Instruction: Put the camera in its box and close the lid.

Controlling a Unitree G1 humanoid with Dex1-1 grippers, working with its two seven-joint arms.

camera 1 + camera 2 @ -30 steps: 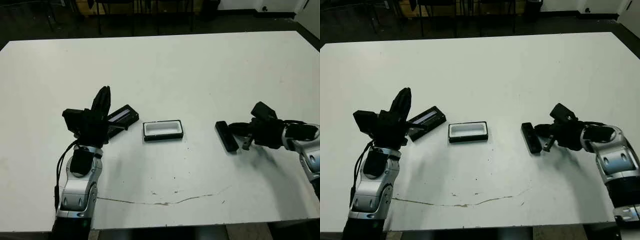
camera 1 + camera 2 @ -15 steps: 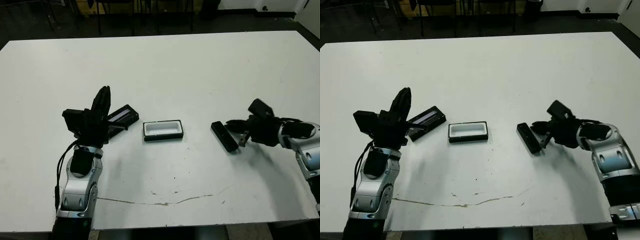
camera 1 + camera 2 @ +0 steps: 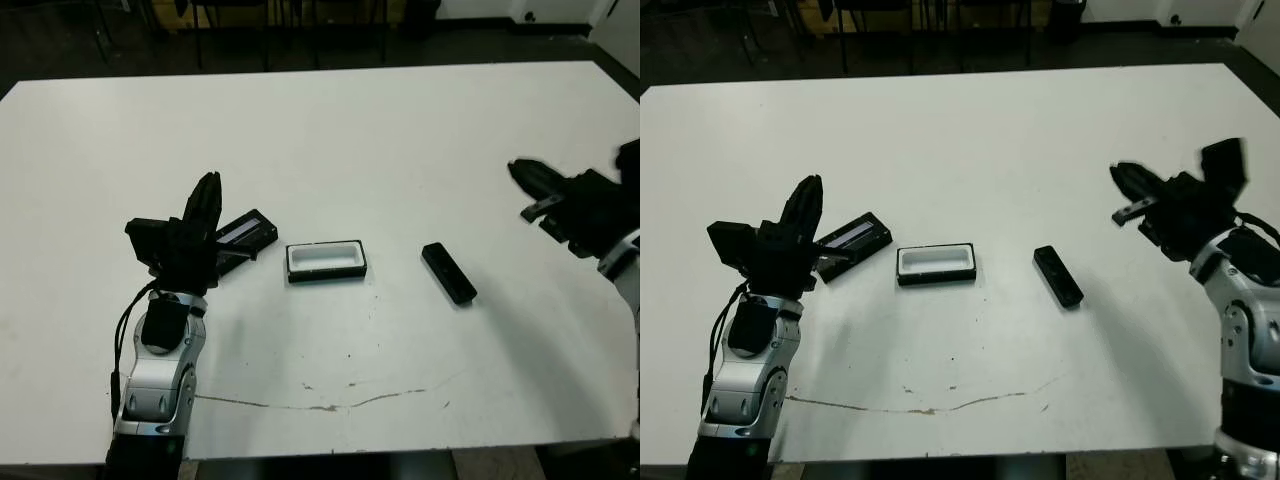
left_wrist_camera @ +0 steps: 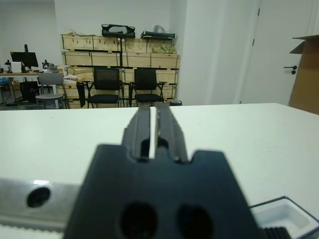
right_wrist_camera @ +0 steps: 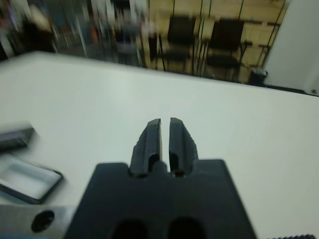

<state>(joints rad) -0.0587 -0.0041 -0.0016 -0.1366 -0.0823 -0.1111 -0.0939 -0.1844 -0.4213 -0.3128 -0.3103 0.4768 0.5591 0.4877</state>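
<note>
The camera [image 3: 448, 272], a slim black bar, lies alone on the white table, right of the box. The box [image 3: 326, 260] sits open at the middle with its white inside showing, and it also appears in the right wrist view [image 5: 25, 181]. The lid [image 3: 245, 232], black with a grey stripe, lies just left of the box. My left gripper [image 3: 206, 196] stands shut, fingers pointing up, right beside the lid's left end. My right gripper [image 3: 520, 172] hangs raised and blurred, shut and holding nothing, well to the right of and beyond the camera.
The table's far edge [image 3: 300, 68] borders a dark floor with chair legs. A thin crack line [image 3: 330, 403] runs across the table near the front edge. Office chairs [image 4: 124, 84] and wooden crates stand beyond the table in the wrist views.
My right gripper has left the camera's side, rising and swinging away to the right. The camera shifted slightly left before that and now lies still. The left arm has not moved.
</note>
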